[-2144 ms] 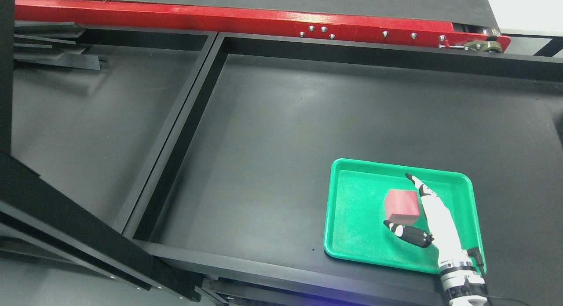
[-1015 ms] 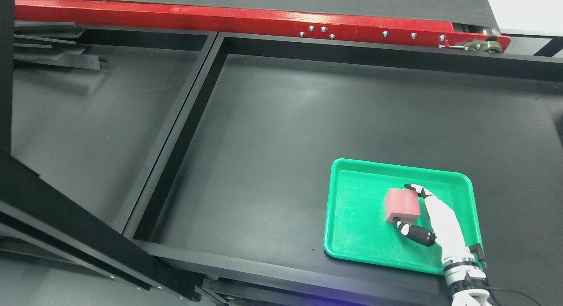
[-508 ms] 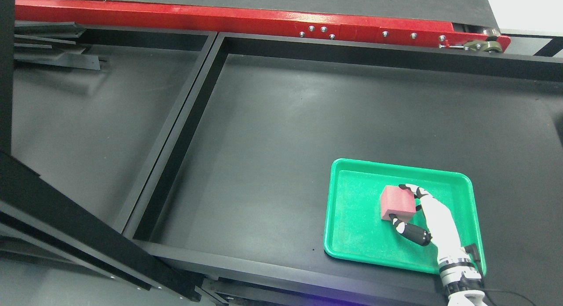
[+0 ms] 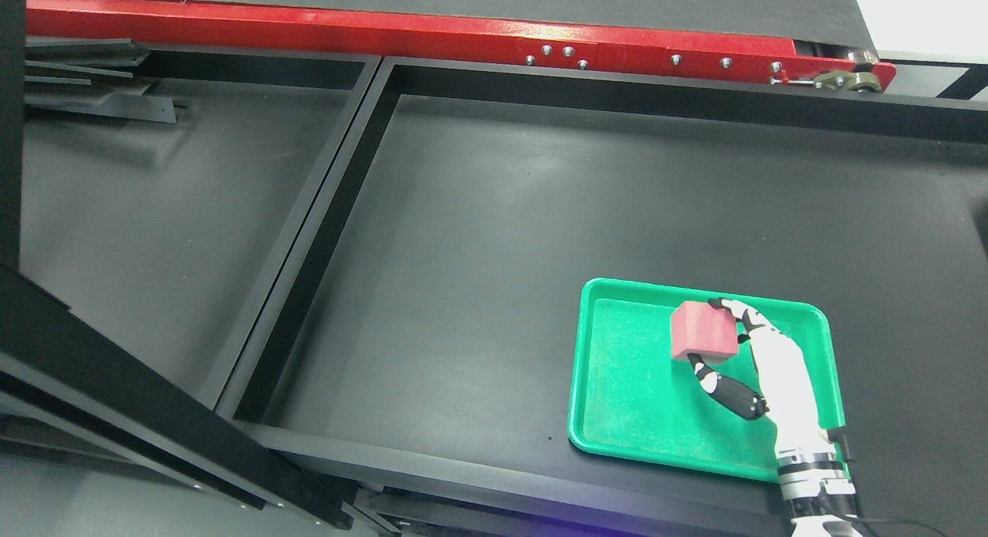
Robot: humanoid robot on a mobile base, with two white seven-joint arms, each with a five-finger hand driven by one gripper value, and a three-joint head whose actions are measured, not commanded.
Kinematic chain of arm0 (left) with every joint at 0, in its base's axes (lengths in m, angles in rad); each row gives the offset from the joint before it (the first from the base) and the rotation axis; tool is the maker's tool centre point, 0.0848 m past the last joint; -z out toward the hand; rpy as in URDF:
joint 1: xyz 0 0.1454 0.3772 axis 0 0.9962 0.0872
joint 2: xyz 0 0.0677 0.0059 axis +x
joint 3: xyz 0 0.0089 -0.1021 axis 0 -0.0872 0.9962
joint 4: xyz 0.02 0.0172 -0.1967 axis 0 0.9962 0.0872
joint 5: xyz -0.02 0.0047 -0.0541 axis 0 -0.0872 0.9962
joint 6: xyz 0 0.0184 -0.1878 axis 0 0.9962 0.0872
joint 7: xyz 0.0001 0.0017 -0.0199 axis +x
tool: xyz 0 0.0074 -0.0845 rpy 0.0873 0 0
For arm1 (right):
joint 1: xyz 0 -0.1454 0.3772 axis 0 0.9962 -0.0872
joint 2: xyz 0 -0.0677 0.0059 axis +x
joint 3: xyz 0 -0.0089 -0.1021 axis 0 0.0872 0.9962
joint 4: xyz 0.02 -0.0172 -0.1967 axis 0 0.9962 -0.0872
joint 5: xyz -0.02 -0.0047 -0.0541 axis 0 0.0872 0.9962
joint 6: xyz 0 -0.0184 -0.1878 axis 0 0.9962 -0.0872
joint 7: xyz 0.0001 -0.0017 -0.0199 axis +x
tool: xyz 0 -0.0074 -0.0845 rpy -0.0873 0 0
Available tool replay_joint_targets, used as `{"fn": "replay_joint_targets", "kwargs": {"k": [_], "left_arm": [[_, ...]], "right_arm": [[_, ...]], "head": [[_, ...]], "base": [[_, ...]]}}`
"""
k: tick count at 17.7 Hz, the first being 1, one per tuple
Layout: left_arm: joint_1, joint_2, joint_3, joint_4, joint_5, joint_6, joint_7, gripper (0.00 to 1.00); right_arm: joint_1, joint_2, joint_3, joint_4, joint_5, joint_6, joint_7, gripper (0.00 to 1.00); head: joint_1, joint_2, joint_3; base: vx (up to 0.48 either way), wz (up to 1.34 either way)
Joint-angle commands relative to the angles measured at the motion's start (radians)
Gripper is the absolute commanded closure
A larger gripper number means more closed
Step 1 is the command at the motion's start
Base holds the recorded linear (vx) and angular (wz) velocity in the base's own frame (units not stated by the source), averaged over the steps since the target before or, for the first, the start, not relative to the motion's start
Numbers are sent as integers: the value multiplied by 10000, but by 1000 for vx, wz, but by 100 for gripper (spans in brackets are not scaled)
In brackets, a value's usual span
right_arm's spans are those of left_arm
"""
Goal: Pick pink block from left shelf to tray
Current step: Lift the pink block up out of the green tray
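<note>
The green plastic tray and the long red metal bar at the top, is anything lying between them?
No. In the head view, only bare black tabletop and a raised black frame edge separate the green plastic tray from the red metal bar.

White right hand [image 4: 776, 375], black-tipped fingers [image 4: 725, 392], silver ribbed wrist, thin black cable

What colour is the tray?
Bright green, seen in the head view: the tray sits under the pink block held by the right hand.
</note>
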Motion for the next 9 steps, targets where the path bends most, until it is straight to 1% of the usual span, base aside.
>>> {"fn": "replay_joint_targets", "kwargs": {"k": [1,3,9], "left_arm": [[92,174,0,0,-15,-8,6,0],[92,174,0,0,-15,-8,6,0],[92,174,0,0,-15,-8,6,0]], "right_arm": [[72,-41,-241,-133,-461,-818,-721,96],[87,-41,-364,-209,-815,-926,-721,96],[148,-25,-410,-316,-847,-911,-721,96]], "head": [[0,0,0],[0,0,0],[0,0,0]], "base": [[0,0],[0,0],[0,0]]}}
